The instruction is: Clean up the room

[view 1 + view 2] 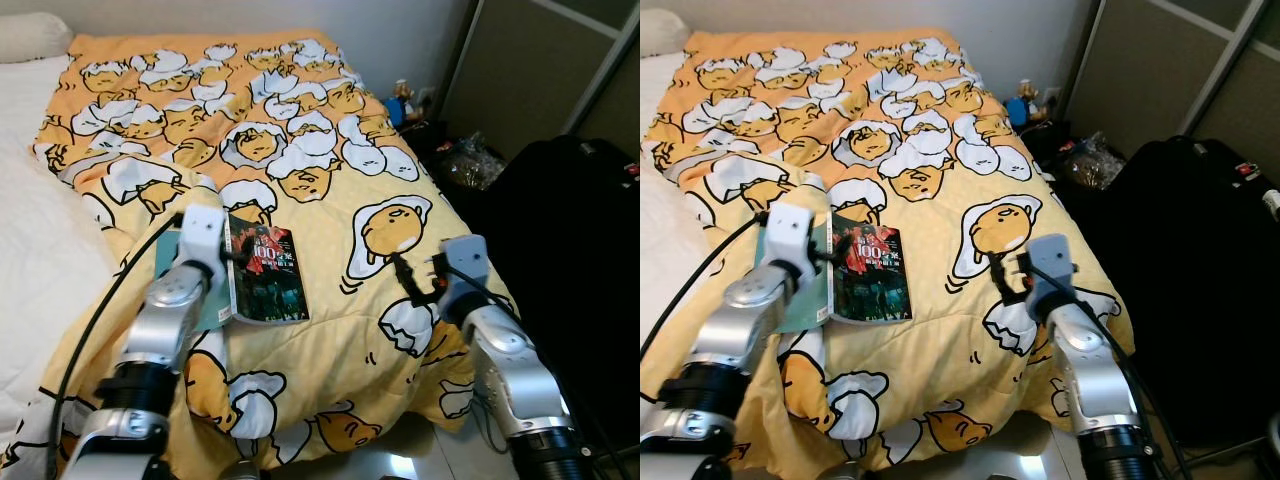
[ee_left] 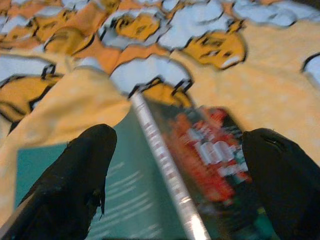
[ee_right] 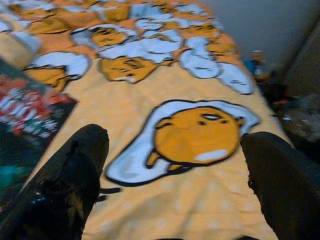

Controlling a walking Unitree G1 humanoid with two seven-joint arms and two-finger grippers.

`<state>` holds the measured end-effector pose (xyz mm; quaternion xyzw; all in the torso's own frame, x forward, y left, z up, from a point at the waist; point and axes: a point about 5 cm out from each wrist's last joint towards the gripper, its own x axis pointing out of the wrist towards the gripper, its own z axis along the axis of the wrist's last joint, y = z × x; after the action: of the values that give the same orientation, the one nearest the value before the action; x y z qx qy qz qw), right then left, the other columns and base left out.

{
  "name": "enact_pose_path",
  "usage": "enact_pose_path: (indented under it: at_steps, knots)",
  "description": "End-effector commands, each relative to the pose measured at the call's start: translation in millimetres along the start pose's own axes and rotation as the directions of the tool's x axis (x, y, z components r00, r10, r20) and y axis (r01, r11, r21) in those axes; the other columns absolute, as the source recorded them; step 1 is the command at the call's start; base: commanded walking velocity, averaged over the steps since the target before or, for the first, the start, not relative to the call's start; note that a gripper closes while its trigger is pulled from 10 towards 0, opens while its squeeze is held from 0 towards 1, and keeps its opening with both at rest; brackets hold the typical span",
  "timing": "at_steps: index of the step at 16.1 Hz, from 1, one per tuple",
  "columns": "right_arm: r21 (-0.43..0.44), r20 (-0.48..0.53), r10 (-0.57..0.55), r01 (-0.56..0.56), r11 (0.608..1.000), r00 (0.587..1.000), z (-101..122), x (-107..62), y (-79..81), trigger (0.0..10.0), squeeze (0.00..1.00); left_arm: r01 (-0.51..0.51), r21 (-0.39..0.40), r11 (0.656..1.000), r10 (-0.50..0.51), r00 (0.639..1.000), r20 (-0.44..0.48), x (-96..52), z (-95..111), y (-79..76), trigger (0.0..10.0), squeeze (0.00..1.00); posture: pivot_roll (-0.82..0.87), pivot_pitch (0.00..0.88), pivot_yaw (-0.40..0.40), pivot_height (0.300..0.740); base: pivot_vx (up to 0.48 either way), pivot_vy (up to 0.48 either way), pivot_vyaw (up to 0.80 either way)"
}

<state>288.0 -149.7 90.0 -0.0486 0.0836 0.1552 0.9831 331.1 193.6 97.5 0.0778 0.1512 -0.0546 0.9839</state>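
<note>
An open book (image 1: 268, 274) lies face down on the yellow egg-print blanket (image 1: 330, 130), with a teal back cover, a pale spine and a dark front cover with red and white lettering. My left gripper (image 2: 182, 142) hovers open just over the book (image 2: 200, 165), one finger on each side of its spine. My right gripper (image 1: 408, 276) is open above the blanket near the bed's right edge; in the right wrist view a fried-egg print lies between its fingers (image 3: 75, 170), and the book's corner (image 3: 25, 110) is off to the side.
A white sheet (image 1: 40, 230) and a pillow (image 1: 30, 35) cover the bed's left side. To the right stands a large black bag (image 1: 570, 220). A small toy figure (image 1: 402, 100), a crinkled plastic bag (image 1: 470, 155) and a sliding door (image 1: 540, 60) are at the far right.
</note>
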Motion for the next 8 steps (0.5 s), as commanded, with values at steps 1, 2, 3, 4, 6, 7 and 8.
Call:
enact_pose_path:
  at_steps: [1, 2, 3, 4, 6, 7, 8]
  knots:
    - [0.005, -0.019, 0.024, -0.024, 1.0, 1.0, -6, -1.1, 6.2, 10.0, 0.0, -0.007, -0.016, 1.0, 0.007, 1.0, -0.016, -0.8, -5, 5.0, 10.0, 1.0, 0.05, 0.0, 0.009, 0.74, 0.0, 0.0, 0.0]
    - [-0.001, -0.029, 0.033, -0.033, 0.999, 0.999, -8, -3.2, 8.3, 10.0, 0.0, 0.013, -0.048, 0.999, -0.014, 1.0, -0.023, -0.8, -7, 3.3, 10.0, 0.87, 0.05, 0.0, 0.014, 0.74, 0.0, 0.0, 0.0]
    - [0.012, -0.026, 0.045, -0.045, 0.999, 0.999, -6, -4.7, 7.6, 10.0, 0.0, 0.043, -0.104, 0.994, -0.045, 0.999, -0.017, 0.9, -3, -0.4, 10.0, 0.24, 0.04, 0.0, 0.019, 0.74, 0.0, 0.0, 0.0]
    - [0.015, -0.026, 0.048, -0.047, 0.999, 0.999, -6, -5.5, 7.2, 10.0, 0.0, 0.054, -0.119, 0.991, -0.057, 0.998, -0.018, 1.5, -2, -0.5, 10.0, 0.01, 0.04, 0.0, 0.025, 0.74, 0.0, 0.0, 0.0]
    - [0.016, -0.033, 0.06, -0.06, 0.998, 0.998, -7, -5.0, 8.2, 10.0, 0.0, 0.066, -0.096, 0.993, -0.073, 0.995, -0.07, 4.9, -10, 1.3, 10.0, 0.0, 0.04, 0.0, 0.025, 0.74, 0.0, 0.0, 0.0]
    - [0.014, -0.035, 0.069, -0.068, 0.998, 0.997, -7, -4.6, 9.9, 10.0, 0.0, 0.065, -0.071, 0.995, -0.071, 0.994, -0.082, 6.1, -11, 3.0, 10.0, 0.0, 0.04, 0.0, 0.026, 0.74, 0.0, 0.0, 0.0]
    - [0.011, -0.035, 0.082, -0.082, 0.997, 0.996, -6, -3.3, 10.6, 10.0, 0.0, 0.057, -0.027, 0.998, -0.059, 0.993, -0.104, 10.3, -13, 5.1, 10.0, 0.0, 0.04, 0.0, 0.032, 0.74, 0.0, 0.0, 0.0]
